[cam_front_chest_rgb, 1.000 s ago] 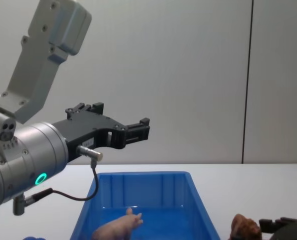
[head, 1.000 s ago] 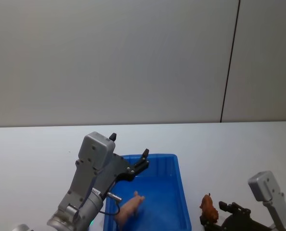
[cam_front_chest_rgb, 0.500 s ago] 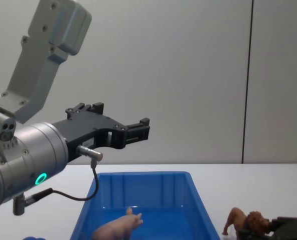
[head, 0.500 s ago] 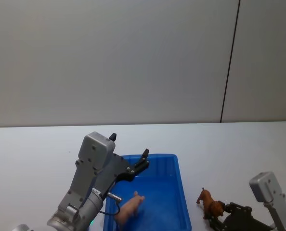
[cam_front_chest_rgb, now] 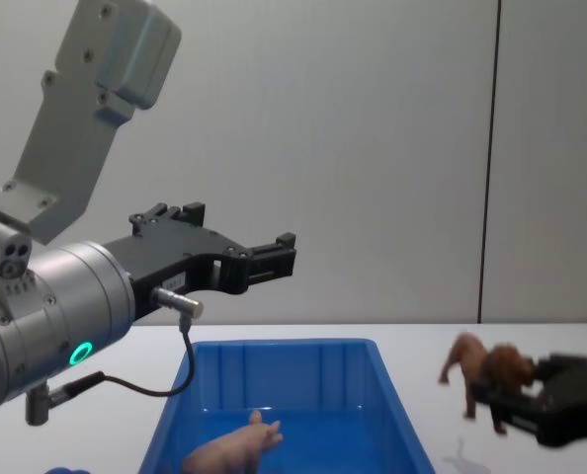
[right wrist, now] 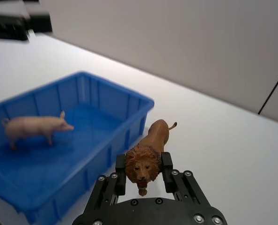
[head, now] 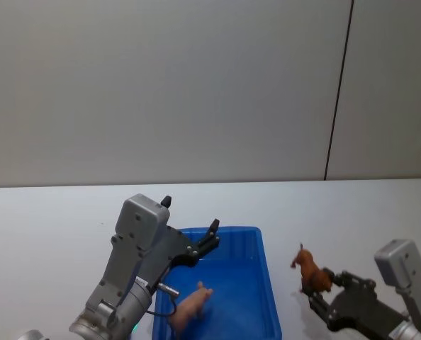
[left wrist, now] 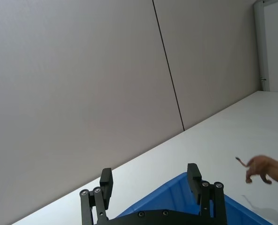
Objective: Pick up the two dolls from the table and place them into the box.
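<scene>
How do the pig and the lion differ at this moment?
The pig is pale pink and smooth; the lion is reddish-brown with a shaggy mane. The pig stands on the box floor; the lion hangs above the table beside the box. The pig is free; the right gripper clamps the lion's head. Both are small four-legged toys. The left gripper hovers open over the box.

Brown doll (right wrist: 154, 137), 1 s ago stood on table (right wrist: 223, 140) just ahead of tips of right gripper (right wrist: 142, 169), is now clamped betw. them by the head & raised w/ it, clear of table.
</scene>
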`<state>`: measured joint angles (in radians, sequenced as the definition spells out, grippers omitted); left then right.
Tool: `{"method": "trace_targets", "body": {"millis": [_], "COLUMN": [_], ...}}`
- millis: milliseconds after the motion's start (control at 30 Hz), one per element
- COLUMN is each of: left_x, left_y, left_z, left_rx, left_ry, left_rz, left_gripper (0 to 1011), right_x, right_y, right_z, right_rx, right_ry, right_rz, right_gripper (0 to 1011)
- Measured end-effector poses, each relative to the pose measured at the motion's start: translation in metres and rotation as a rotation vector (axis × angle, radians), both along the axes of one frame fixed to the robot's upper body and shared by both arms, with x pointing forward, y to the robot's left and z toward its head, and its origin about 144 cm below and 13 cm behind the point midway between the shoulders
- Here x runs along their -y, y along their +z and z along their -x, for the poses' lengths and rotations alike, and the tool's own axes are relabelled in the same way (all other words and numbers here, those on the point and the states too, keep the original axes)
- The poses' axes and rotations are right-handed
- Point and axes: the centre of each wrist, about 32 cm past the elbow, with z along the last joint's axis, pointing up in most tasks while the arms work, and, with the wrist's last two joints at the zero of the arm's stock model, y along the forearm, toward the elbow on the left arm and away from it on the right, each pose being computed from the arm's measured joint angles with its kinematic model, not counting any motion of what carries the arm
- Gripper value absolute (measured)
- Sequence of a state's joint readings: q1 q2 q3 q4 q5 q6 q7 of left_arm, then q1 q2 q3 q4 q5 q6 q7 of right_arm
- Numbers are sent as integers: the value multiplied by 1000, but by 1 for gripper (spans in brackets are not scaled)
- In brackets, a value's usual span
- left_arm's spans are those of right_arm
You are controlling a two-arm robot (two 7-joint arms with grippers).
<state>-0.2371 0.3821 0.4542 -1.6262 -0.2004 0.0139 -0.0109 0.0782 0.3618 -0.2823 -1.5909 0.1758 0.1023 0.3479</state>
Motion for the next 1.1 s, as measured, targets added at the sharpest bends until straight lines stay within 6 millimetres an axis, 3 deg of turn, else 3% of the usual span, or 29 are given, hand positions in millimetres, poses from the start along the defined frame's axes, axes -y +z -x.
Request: {"method": "trace_targets", "body": {"millis": [500,700,1100], "left_x": [0,0,0], "left_y": [0,0,0], "left_z": [0,0,0], "left_rx": [0,0,0], "left_ry": [0,0,0], "left_rz": [0,0,0], "left_gripper": [1001,1001,1001], "right_x": [-23,-34,-47], "right_y": [42,44,40], "right_z": [-19,-30,-48], "right_rx": [81,44,-20], "right_ry": [114,151,184], "right_rz": [-77,-92,-95], "right_gripper": [428,438,825]}}
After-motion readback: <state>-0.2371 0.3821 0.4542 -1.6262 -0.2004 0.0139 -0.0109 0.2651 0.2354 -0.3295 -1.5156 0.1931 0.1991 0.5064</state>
